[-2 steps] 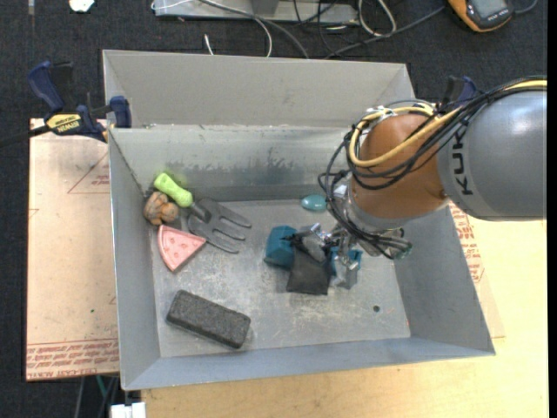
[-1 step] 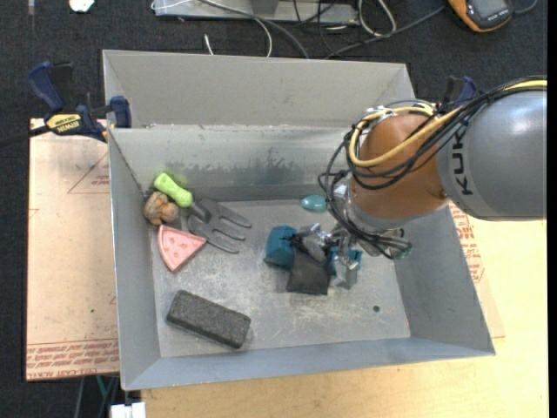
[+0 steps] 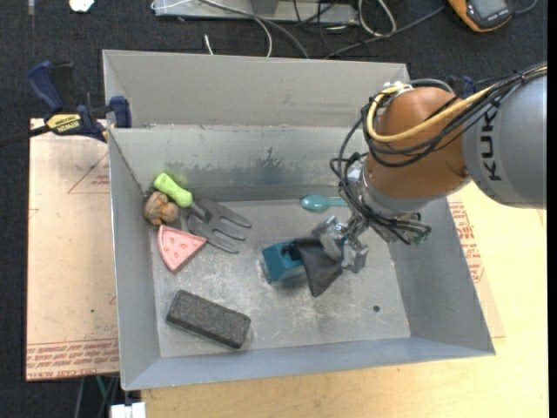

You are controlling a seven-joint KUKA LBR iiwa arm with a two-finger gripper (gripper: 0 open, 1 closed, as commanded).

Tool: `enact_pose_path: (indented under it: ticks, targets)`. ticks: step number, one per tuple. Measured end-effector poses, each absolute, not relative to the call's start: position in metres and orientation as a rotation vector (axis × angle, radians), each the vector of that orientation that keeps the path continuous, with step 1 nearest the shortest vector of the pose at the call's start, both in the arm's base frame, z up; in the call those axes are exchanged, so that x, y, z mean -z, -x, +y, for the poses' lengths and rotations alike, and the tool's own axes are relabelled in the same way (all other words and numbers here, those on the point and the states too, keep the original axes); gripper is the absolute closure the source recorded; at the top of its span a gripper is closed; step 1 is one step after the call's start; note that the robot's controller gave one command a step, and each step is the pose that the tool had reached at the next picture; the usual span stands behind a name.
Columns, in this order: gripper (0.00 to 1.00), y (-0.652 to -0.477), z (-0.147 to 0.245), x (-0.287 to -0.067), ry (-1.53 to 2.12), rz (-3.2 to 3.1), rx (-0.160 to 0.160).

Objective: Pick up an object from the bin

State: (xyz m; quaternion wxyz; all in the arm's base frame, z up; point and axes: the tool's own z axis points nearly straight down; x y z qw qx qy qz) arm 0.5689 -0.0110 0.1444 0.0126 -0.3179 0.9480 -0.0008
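Hanging over the bin's (image 3: 261, 151) centre, the end effector (image 3: 346, 249), whose opening I cannot tell, overlaps a teal-and-black block (image 3: 280, 264) lying roughly 9-to-3 o'clock.

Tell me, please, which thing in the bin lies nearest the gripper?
The teal block with a black flap, mid-bin, right beside the gripper; the pink wedge and grey slab lie farther off toward the view's left.
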Motion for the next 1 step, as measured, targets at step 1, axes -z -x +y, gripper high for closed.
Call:
enact_pose_path:
  ticks: [1]
  targets:
    - [1.0, -0.565, -0.0196, -0.2118, 1.04, 2.932, 0.003]
